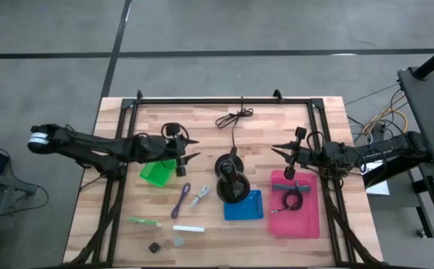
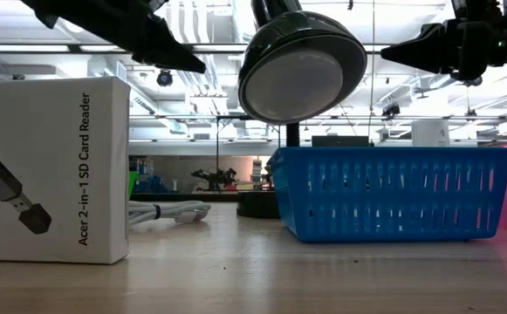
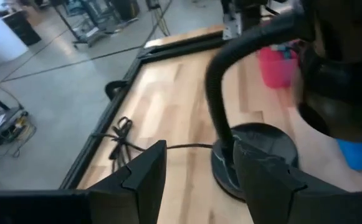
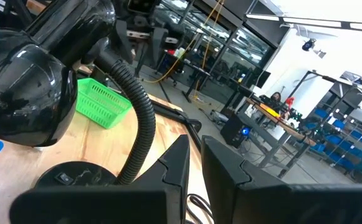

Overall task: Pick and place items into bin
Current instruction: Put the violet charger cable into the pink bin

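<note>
My left gripper hangs open above the table just beyond the green bin, nothing between its fingers; its wrist view looks past them at the black lamp stand's base. My right gripper is shut and empty, held level above the far edge of the pink bin, where a black cable coil lies. On the bare wood lie a purple tool, a bundled whitish-grey cable, a green stick, a white card-reader box and two tiny cubes.
The black lamp stand rises at mid-table between both grippers, its head over the blue bin. A long black cord lies at the far edge. In the low view a white card-reader box stands near.
</note>
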Controlling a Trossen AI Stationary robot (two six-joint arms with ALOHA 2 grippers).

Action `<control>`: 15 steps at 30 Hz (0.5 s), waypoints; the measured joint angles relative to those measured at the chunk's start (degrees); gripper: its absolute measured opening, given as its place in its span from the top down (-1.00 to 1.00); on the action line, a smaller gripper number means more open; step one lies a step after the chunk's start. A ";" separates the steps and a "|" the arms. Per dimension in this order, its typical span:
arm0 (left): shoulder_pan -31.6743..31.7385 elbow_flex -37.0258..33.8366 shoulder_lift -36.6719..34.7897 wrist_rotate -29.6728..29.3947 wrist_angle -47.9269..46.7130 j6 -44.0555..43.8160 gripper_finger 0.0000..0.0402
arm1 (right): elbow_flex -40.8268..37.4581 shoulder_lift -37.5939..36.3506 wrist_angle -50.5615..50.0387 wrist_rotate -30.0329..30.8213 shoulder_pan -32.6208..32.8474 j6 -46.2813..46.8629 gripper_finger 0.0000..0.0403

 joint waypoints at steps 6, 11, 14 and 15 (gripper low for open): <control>-1.49 0.06 0.69 -0.29 -1.43 -4.60 0.15 | 0.00 -0.01 0.00 -0.01 0.00 0.00 0.84; -3.10 0.25 0.22 5.01 -9.29 -9.17 0.15 | 0.00 0.00 0.11 -0.02 0.00 -1.34 0.84; -4.08 0.13 0.09 6.54 -11.83 -16.11 0.15 | 0.00 0.00 0.12 -0.04 0.00 -1.92 0.84; -4.36 0.06 0.09 6.55 -13.13 -19.11 0.15 | 0.00 -0.02 0.14 -0.04 0.00 -2.00 0.84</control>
